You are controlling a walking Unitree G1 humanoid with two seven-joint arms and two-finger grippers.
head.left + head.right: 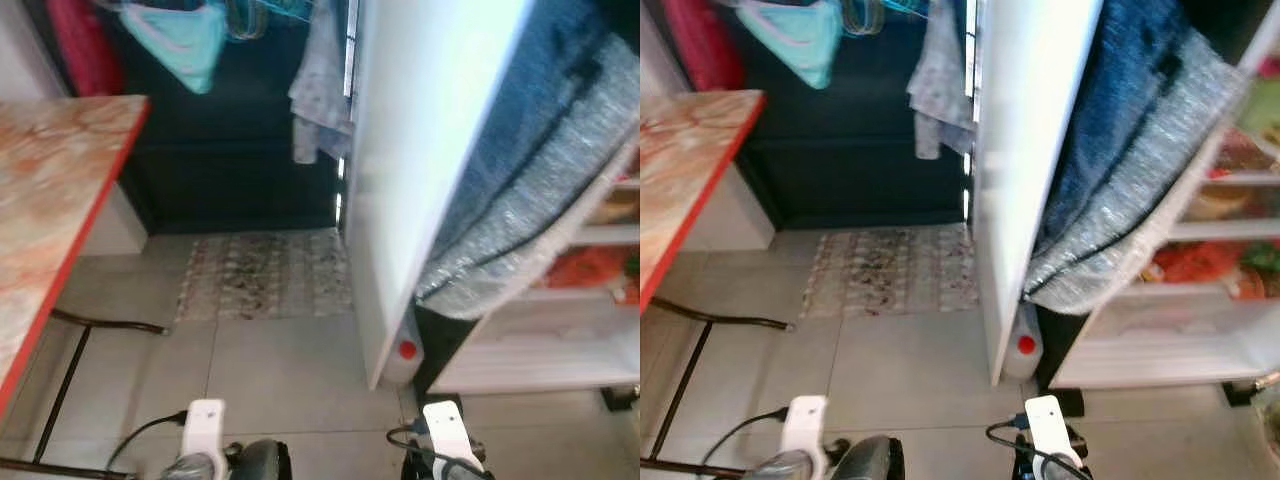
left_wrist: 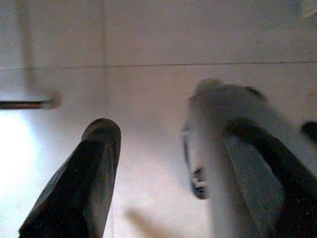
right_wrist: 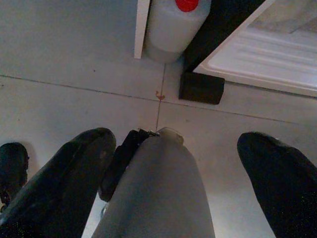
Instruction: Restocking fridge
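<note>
**Empty-handed at the open fridge**

Both arms are hanging low at the bottom of the frame, left gripper (image 2: 163,163) and right gripper (image 3: 173,163) spreading their fingers wide over bare floor tile (image 1: 270,370), carrying nothing. Beyond, a red-capped jug (image 3: 173,25) is standing tucked by the foot of a white upright panel right of centre, and the fridge is standing open, probably for loading the stocked fridge shelves (image 1: 1230,250) at far right.
</note>
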